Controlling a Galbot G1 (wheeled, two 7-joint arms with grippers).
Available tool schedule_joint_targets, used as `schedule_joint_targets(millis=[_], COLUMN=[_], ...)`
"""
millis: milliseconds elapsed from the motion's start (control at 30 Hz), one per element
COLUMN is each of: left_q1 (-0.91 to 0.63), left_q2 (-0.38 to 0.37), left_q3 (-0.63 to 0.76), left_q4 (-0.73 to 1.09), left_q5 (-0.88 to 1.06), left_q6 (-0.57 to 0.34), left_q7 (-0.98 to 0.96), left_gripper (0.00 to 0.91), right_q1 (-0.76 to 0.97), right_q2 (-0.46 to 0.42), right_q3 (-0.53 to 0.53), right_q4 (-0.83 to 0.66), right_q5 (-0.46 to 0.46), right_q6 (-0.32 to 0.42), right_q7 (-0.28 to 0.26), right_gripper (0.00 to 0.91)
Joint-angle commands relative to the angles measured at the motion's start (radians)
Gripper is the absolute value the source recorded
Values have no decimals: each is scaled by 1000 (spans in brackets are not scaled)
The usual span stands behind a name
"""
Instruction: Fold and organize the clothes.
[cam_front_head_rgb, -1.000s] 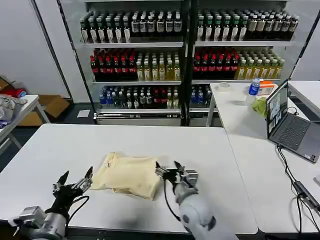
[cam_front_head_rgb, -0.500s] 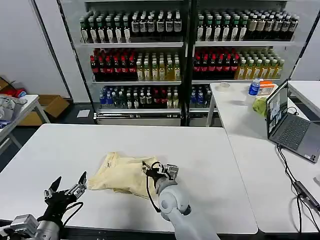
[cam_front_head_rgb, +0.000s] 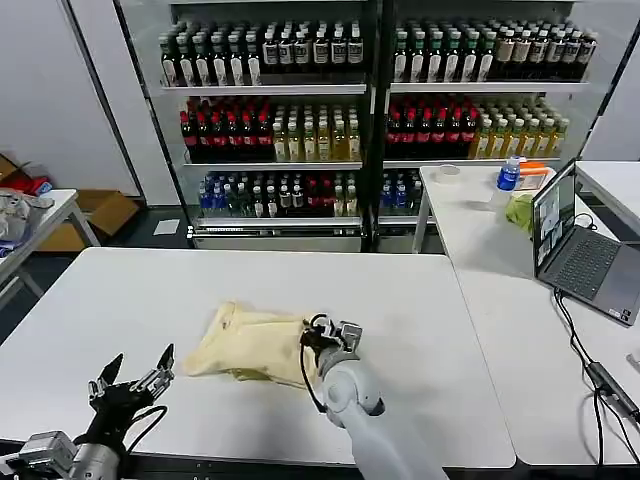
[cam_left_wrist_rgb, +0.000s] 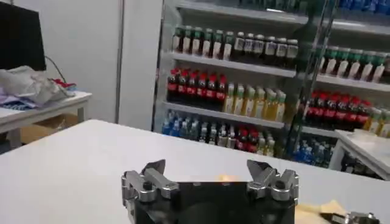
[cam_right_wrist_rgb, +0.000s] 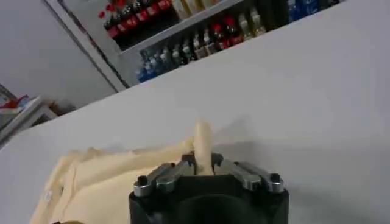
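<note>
The right claw (cam_front_head_rgb: 322, 341) is pinched closed, seemingly on fabric, while the left claw (cam_front_head_rgb: 132, 377) hovers spread apart.

The left gripper (cam_left_wrist_rgb: 210, 176) hangs well above the white table (cam_left_wrist_rgb: 67, 164), fingers spread wide. Past it a sliver of cream T-shirt (cam_left_wrist_rgb: 320, 210) lies on the surface. Shelves of bottled drinks (cam_left_wrist_rgb: 244, 91) line the wall beyond.

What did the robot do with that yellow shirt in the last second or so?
The right gripper swung from beside the T-shirt onto its right edge, where its jaws closed on a ridge of cloth, bunching that side slightly inward. The left gripper drew back toward the table's near edge, jaws open, clear of the shirt. The shirt's left side, with the neck opening, stayed put.
</note>
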Motion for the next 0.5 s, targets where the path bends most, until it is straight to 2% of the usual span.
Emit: schedule_joint_targets(millis=[33,233,433,467,500], left_q1=[-2,-8,-17,-19,-21], left_q2=[0,5,10,12,13], left_q3=[6,10,18,20,22], left_q4=[6,12,18,20,21], left_q5=[2,1,-1,-1,-1], left_q6=[1,3,4,4,5], left_q7=[1,3,4,4,5], left_gripper=[907,907,907,907,907], right_q1=[49,78,101,104,105], right_q2=[-50,-81,-95,-97,-101], right_q3=[32,21,6,4,3], right_q4=[-51,-70,-88,-89,-88], right_q5=[-27,-112,-210,-224,-236], right_q6=[-26,-52,-48,-48,-49], right_q7=[-34,-97,-183,-207,-217], right_gripper=[0,0,0,40,121])
